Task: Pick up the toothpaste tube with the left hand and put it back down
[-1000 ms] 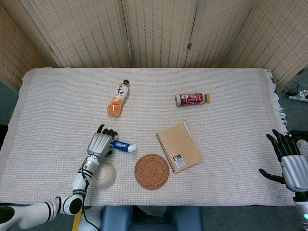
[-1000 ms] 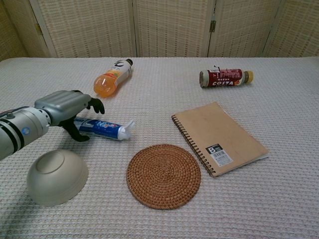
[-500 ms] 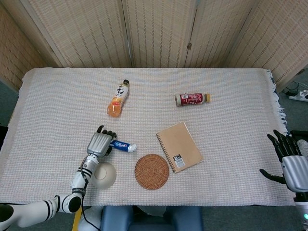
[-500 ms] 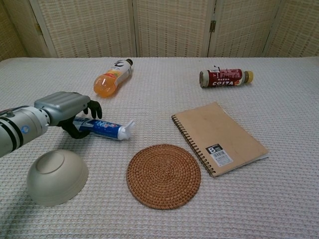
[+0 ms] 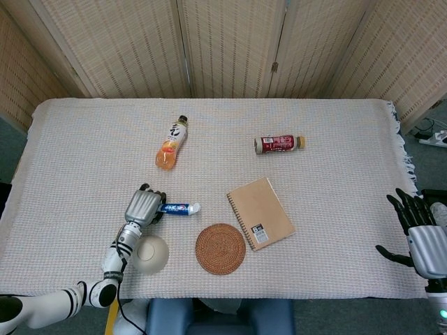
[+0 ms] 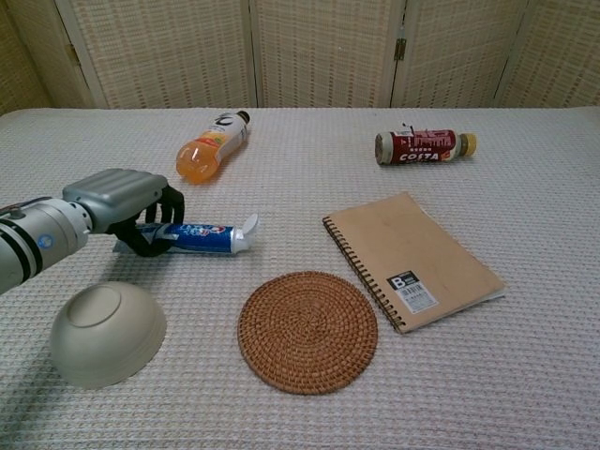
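The blue and white toothpaste tube point(image 5: 179, 208) point(image 6: 202, 236) lies near the table's front left with its cap pointing right. My left hand point(image 5: 143, 206) point(image 6: 122, 204) grips the tube's flat tail end, fingers curled over it, and the cap end looks slightly raised off the cloth. My right hand point(image 5: 421, 234) hangs off the table's right edge in the head view, fingers spread, holding nothing.
An upturned cream bowl point(image 6: 108, 333) sits just in front of the left hand. A round woven coaster point(image 6: 307, 329) and a brown spiral notebook point(image 6: 411, 259) lie to the right. An orange drink bottle point(image 6: 208, 146) and a red bottle point(image 6: 424, 145) lie further back.
The left hand's fingers closed around the tube's tail. The tube swung from angled down-right to nearly level, and its cap end lifted a little.
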You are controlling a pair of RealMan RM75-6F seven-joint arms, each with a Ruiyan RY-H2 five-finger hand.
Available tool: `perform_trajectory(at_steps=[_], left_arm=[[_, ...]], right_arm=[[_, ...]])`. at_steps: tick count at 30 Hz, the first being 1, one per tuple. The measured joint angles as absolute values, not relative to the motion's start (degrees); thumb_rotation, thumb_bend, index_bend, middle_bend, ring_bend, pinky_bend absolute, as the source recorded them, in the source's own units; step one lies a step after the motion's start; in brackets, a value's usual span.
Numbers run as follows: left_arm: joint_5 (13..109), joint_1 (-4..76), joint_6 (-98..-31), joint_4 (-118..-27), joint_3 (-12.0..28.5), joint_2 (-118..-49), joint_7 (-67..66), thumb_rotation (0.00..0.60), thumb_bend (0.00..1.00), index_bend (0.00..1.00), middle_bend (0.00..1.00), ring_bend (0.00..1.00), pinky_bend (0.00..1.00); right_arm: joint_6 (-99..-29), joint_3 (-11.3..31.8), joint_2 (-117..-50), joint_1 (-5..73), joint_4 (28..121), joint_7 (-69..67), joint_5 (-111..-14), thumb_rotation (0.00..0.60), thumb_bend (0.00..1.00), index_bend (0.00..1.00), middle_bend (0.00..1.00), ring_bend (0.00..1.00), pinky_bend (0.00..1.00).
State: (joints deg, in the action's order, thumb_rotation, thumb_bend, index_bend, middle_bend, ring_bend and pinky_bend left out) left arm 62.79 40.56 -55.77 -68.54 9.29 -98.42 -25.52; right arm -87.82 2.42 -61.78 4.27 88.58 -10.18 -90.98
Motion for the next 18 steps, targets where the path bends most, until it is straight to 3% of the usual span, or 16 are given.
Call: perform_trajectory(at_steps=[2, 8, 15, 18], left_arm=[[63.9, 40.5, -55.4, -67.8, 9.1, -98.4, -23.2, 0.600, 0.48, 0.69, 0.68, 0.59, 0.48], [67.9, 40.2, -54.7, -67.1, 8.4, -97.1, -14.9, 0.600, 0.63, 0.76, 0.74, 0.65, 0.66], [74.7, 39.7, -56.8, -72.2, 8.3, -92.6, -6.0, 0.600, 0.66, 0.77, 0.77, 0.68, 0.68], [76.1, 39.6, -57.7, -76.4, 8.4, -90.3, -5.0, 0.600, 0.67, 0.77, 0.77, 0.68, 0.68]], right_arm=[[-87.7, 2.4, -61.7, 4.4, 88.8, -10.0, -91.2, 0.600, 0.12, 0.00, 0.00, 0.00, 0.00], [-87.5, 2.1, -61.1, 5.0, 89.8, -9.0, -92.9, 0.600, 0.12, 0.00, 0.01, 0.01, 0.00], [-86.6, 1.9, -59.4, 7.2, 93.6, -8.1, -96.8, 0.600, 0.12, 0.00, 0.05, 0.04, 0.00], [-85.4, 2.0, -58.6, 9.1, 96.2, -6.9, -99.2, 0.600, 0.17, 0.01, 0.07, 0.05, 0.00]])
